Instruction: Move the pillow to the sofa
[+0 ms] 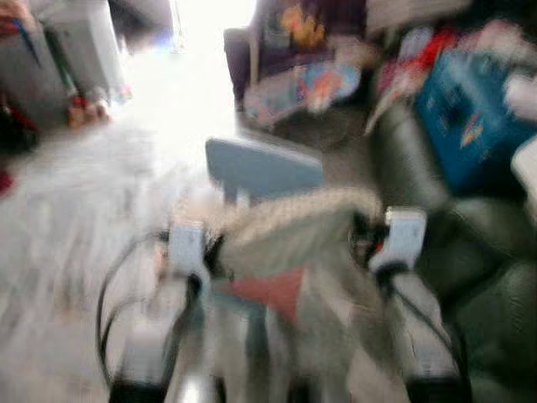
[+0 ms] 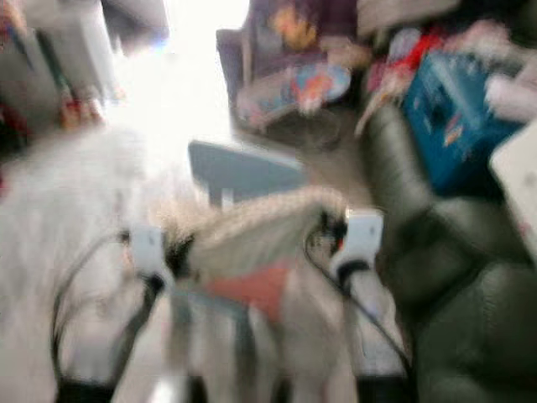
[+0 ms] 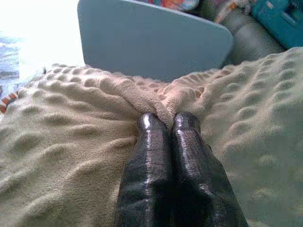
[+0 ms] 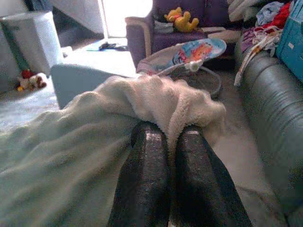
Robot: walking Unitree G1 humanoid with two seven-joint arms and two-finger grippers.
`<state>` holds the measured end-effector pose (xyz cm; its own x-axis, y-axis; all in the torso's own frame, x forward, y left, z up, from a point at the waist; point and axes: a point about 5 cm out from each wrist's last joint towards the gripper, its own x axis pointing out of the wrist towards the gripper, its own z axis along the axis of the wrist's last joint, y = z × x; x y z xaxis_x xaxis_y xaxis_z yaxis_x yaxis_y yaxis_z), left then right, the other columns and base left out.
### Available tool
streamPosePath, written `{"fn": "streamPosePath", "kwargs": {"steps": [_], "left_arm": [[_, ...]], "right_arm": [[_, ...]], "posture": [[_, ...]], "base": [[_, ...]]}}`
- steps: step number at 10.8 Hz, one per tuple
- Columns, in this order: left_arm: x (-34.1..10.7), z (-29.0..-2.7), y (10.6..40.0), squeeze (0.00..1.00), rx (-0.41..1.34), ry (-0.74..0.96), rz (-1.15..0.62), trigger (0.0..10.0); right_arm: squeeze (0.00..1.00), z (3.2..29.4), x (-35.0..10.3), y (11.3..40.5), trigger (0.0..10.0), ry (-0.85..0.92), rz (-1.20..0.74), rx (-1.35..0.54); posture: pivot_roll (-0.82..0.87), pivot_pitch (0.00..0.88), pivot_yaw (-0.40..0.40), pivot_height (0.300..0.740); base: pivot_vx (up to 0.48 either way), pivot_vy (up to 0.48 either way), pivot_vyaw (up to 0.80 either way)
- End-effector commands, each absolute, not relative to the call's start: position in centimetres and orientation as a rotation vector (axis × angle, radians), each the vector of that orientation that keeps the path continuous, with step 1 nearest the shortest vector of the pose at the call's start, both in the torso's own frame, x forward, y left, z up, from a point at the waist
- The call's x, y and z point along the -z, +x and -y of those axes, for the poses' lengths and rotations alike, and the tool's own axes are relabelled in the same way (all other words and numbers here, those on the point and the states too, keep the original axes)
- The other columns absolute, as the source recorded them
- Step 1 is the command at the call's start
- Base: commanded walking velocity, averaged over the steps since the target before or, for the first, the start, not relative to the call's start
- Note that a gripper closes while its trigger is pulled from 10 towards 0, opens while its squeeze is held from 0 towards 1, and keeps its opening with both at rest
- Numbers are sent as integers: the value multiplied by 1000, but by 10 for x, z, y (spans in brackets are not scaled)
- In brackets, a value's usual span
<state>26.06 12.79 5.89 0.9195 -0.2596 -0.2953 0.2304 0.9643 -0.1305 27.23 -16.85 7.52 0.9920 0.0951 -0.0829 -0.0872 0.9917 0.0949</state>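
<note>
A beige fleece pillow [image 1: 285, 231] with a bumpy cover and a red corner hangs between my two arms in the blurred head views. My left gripper [image 3: 169, 120] is shut on a fold of the pillow [image 3: 71, 137] at its left end. At the right end, my right gripper [image 4: 171, 132] is shut on the pillow's fluffy edge [image 4: 161, 101]. The dark green leather sofa [image 1: 470, 277] lies to my right, its arm [image 4: 272, 109] close beside the right gripper.
A light blue small chair [image 1: 264, 168] stands just beyond the pillow. A baby bouncer [image 4: 194, 54] and a purple armchair [image 4: 142, 33] with a yellow toy are farther ahead. A blue box [image 1: 470, 117] and clothes are piled on the sofa. A pale marble floor [image 1: 75, 218] lies left.
</note>
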Motion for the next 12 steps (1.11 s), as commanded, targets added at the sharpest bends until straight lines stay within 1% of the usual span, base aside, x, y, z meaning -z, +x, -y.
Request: {"fn": "streamPosePath", "kwargs": {"steps": [1,3,7,12], "left_arm": [[-69,-122,266,0,282,-85,-275,10000],[-70,-122,267,0,290,-82,-276,10000],[-72,-122,268,0,289,-97,-278,10000],[-68,-119,266,0,308,-92,-301,10000]], "right_arm": [[0,172,-82,275,10000,87,-62,-77],[0,173,-81,273,10000,94,-71,-75],[0,172,-80,274,10000,93,-85,-79],[0,172,-79,277,10000,84,-93,-83]], "posture": [[-8,0,-28,740],[-11,0,-25,740],[-10,0,-26,740],[-9,0,-31,740]], "base": [[-296,0,0],[-296,0,0],[0,0,0],[0,480,0]]}}
